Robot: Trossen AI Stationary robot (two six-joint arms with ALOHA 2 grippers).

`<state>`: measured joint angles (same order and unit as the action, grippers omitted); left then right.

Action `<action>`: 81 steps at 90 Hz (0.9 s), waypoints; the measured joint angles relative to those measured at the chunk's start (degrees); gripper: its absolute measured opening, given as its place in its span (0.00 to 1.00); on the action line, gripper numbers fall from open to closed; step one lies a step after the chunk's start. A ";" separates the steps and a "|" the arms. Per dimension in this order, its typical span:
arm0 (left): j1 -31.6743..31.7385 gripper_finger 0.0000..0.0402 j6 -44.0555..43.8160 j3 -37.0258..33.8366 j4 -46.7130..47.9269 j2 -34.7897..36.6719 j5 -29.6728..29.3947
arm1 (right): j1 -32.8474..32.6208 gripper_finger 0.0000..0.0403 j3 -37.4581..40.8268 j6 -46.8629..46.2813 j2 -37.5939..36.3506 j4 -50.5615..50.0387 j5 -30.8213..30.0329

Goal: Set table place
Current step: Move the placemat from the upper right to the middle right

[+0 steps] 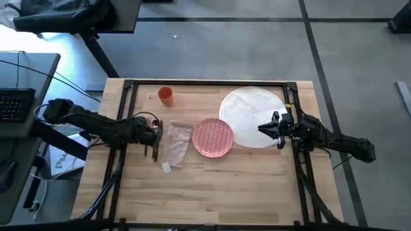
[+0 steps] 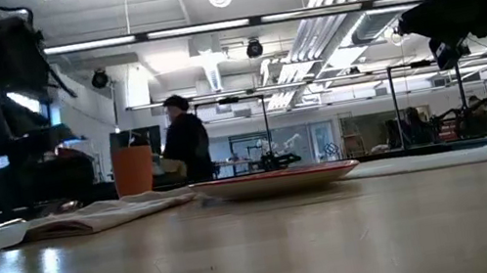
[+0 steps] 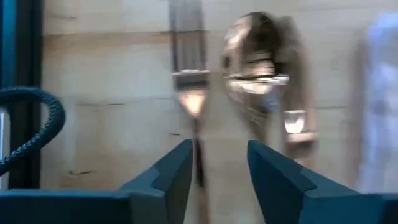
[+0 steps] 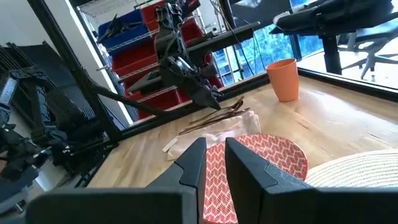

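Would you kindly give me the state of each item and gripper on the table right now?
Small orange cup: upright, standing alone.
Red-patterned plate: flat, overlapping the large white round placemat.
Pale pink cloth napkin: lying crumpled.
Copper-coloured cutlery: lying beside the napkin.
Left gripper: open over the cutlery.
Right gripper: nearly closed, empty.

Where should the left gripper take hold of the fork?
Grip the fork by its thin handle, coming straight down from above: it lies flat on the table beside the spoon, and the left gripper's open fingers already straddle the handle.
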<state>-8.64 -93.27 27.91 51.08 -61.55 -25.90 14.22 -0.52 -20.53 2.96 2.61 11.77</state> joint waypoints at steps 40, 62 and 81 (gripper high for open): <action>1.58 0.35 44.13 14.07 -40.21 -4.36 -7.64 | -0.02 0.09 -0.02 0.00 0.00 -0.02 0.02; 13.10 0.31 64.05 23.25 -54.89 -22.14 2.11 | -0.02 0.09 -0.01 0.00 0.00 -0.02 0.02; 20.93 0.31 71.69 34.31 -54.93 -36.30 10.87 | -0.02 0.09 -0.01 -0.01 0.00 -0.03 0.02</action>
<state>12.29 -21.58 62.23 -3.85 -97.85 -15.03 14.20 -0.53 -20.54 2.96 2.58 11.79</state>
